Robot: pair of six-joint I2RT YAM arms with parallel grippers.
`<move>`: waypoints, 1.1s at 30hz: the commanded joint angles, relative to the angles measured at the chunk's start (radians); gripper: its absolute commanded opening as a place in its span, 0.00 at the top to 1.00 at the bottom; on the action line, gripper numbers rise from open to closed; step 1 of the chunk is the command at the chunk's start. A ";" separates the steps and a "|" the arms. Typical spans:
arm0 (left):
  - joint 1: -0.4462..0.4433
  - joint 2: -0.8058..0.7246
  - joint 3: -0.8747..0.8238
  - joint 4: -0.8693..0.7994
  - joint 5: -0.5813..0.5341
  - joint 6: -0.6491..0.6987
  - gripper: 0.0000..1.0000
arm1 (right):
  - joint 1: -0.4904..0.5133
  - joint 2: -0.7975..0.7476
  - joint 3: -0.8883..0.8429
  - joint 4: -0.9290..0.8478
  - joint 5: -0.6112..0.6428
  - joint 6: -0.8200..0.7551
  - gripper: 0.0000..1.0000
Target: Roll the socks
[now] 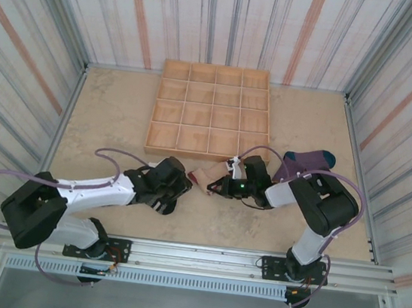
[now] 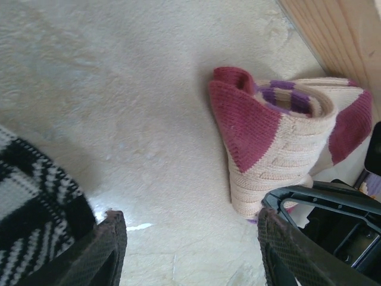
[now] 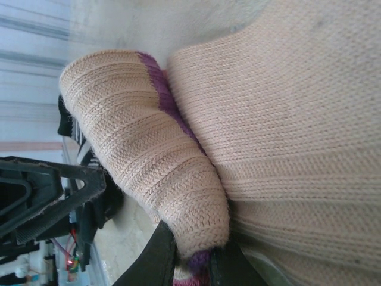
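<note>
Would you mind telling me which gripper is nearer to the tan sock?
Right. The right gripper is shut on the tan sock; the left gripper stands open just short of it, not gripping.

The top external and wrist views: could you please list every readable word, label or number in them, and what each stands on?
None: no text can be read on the tan sock, the striped sock, the purple sock, the wooden compartment tray or the table.

Beige table (image 1: 112, 119): wooden grid tray (image 1: 208, 128), tan sock (image 2: 274, 143), purple sock (image 1: 308, 160), striped sock (image 2: 30, 202).
</note>
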 commanded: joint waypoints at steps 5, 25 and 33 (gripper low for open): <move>0.042 0.118 0.071 0.128 0.063 0.165 0.41 | -0.040 0.038 -0.003 -0.316 0.101 0.174 1.00; 0.055 0.370 0.142 0.325 0.091 0.205 0.55 | -0.073 0.022 -0.013 -0.300 0.083 0.237 1.00; 0.063 0.419 0.160 0.300 0.082 0.184 0.89 | -0.075 -0.050 -0.017 -0.322 0.079 0.134 0.88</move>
